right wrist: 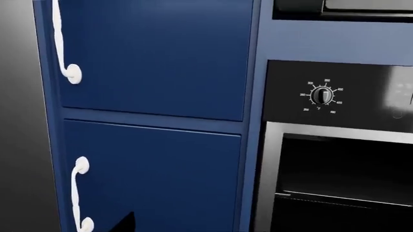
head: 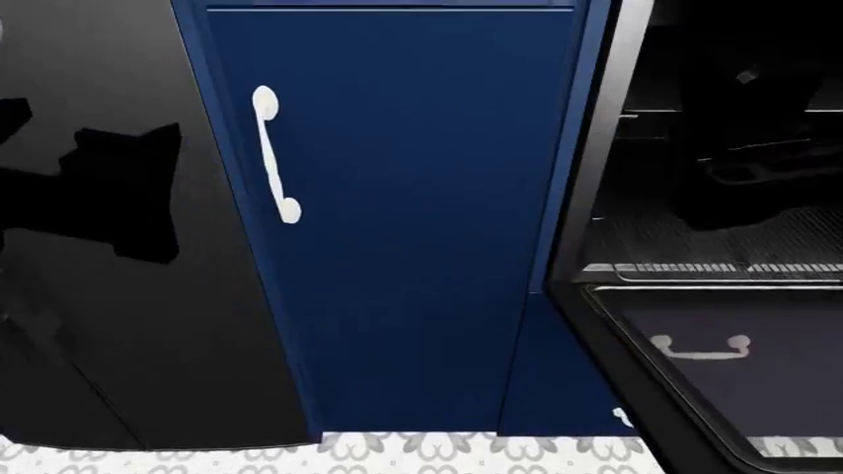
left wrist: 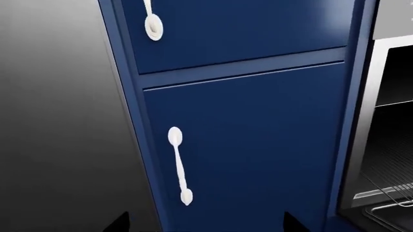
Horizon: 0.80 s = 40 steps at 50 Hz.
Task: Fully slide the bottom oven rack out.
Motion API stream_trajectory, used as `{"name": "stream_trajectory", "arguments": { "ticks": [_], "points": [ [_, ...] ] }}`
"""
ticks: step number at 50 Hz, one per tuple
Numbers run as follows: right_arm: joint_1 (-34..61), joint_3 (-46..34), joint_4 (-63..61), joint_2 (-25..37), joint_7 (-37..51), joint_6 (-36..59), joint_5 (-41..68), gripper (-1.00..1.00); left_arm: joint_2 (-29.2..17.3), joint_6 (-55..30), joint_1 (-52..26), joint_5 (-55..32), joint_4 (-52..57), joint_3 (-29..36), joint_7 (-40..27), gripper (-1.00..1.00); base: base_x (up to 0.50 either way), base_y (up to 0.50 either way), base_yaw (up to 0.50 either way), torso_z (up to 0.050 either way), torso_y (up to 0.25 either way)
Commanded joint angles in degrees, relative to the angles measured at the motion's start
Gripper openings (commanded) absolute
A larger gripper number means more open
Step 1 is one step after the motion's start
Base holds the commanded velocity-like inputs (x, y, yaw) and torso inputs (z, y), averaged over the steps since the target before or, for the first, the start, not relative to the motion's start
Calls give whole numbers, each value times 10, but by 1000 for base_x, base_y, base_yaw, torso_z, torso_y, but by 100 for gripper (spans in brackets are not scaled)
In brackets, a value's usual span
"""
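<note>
Oven [head: 619, 148] door down | bottom oven rack [head: 718, 267] apparently inside cavity | pincer states: cannot tell

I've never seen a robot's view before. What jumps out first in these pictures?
The tall blue cabinet door with its white handle fills the middle of the head view. To its right the black oven stands open, its glass door folded down, with the bottom oven rack inside. A temperature knob sits above the cavity.
</note>
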Motion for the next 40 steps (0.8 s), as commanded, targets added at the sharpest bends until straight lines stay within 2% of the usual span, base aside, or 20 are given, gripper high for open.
{"name": "stream_trajectory", "arguments": {
  "ticks": [1,5,11,18,33,40],
  "points": [
    [85,-53,53,17,33,19,57,100,-15,13,-50,-28,-30,43,-14,100,0,0,0,50,0],
    [88,-58,55,23,34,23,60,100,-12,13,-67,-34,-36,57,-15,100,0,0,0,50,0],
    [65,-48,47,31,22,12,54,100,-39,44,-40,-50,-22,45,-11,100,0,0,0,50,0],
    [47,-42,40,35,12,3,51,100,-37,48,-46,-41,-22,54,-7,100,0,-85,0,47,8],
    [27,-41,32,38,-3,1,37,100,-35,57,-70,-49,-32,87,-9,100,0,-473,0,0,0],
    [17,-39,28,48,-5,-4,38,100,-35,85,-51,-49,-27,79,4,100,0,-500,0,0,0]
  ]
}}
